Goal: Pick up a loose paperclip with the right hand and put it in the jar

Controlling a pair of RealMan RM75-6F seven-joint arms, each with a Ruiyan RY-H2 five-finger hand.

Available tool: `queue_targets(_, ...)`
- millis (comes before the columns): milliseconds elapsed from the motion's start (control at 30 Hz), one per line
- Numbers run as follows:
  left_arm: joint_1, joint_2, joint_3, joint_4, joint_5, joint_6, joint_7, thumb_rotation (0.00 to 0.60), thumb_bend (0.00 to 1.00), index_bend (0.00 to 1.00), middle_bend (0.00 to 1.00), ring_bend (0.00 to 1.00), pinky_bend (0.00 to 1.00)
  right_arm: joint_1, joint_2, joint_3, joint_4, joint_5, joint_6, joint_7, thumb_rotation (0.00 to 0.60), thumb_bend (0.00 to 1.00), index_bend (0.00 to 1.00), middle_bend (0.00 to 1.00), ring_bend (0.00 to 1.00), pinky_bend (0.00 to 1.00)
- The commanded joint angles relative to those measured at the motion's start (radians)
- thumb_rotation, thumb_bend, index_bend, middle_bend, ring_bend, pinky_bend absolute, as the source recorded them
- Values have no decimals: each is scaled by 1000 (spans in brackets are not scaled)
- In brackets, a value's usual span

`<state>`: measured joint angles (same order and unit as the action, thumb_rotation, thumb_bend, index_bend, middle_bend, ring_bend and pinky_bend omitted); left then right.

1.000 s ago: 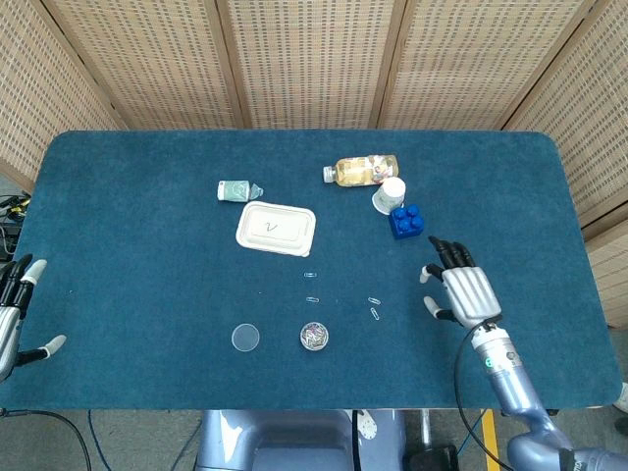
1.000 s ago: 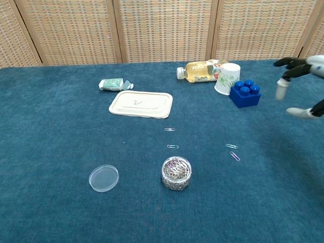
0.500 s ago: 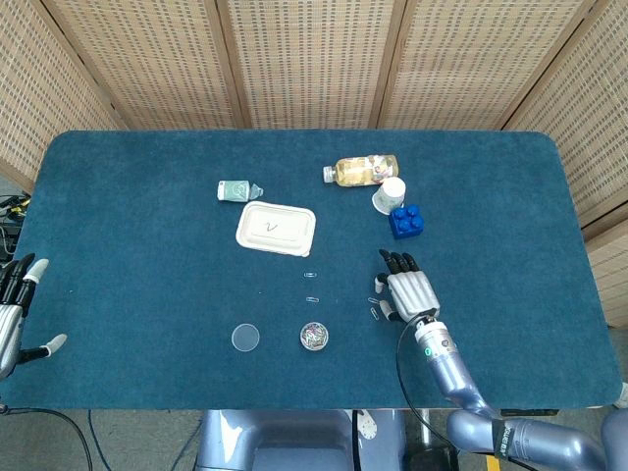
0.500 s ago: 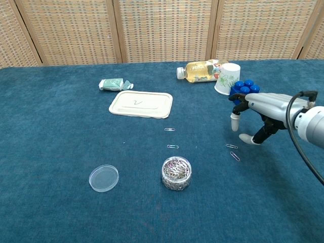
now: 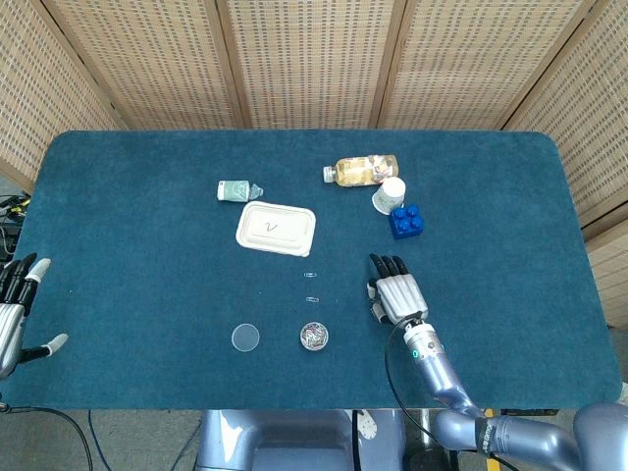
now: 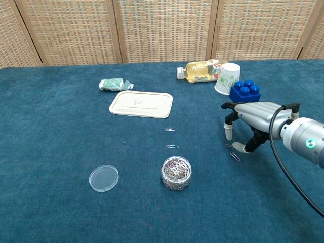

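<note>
The small glass jar (image 5: 313, 337) (image 6: 176, 173), full of paperclips, stands open near the table's front edge, its clear lid (image 5: 246, 339) (image 6: 104, 178) lying to its left. Two loose paperclips (image 6: 231, 146) (image 6: 235, 156) lie to the right of the jar. My right hand (image 5: 394, 294) (image 6: 253, 115) hovers palm down right over them, fingers spread and holding nothing; it hides both in the head view. Two more paperclips (image 5: 310, 276) (image 5: 312, 299) (image 6: 169, 129) (image 6: 172, 147) lie behind the jar. At the far left edge my left hand (image 5: 12, 314) stays open and empty.
A white tray lid (image 5: 275, 228) (image 6: 140, 104) and a crumpled green tube (image 5: 235, 190) lie at the back left. A lying bottle (image 5: 365, 170), a paper cup (image 5: 390, 195) and a blue brick (image 5: 406, 221) (image 6: 245, 91) sit just behind my right hand.
My right hand has moved left from the table's right side and come down over the two right-hand paperclips. The left hand and all objects are unmoved.
</note>
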<state>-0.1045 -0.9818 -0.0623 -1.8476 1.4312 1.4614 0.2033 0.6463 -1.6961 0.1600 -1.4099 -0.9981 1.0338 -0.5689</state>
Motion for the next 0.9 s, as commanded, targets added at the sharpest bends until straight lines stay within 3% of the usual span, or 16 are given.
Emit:
queue_targets(33, -1, 0, -1, 1, -1, 0, -1, 600, 0, 0, 0, 0, 0, 3, -15, -8, 20, -8, 6, -7, 600, 403, 479, 0, 0, 0)
queue_targets(900, -4, 5, -2, 1, -7, -3, -14, 600, 0, 0, 0, 0, 0, 10, -103, -22, 166, -57, -6, 7, 600, 403, 486, 0, 0, 0)
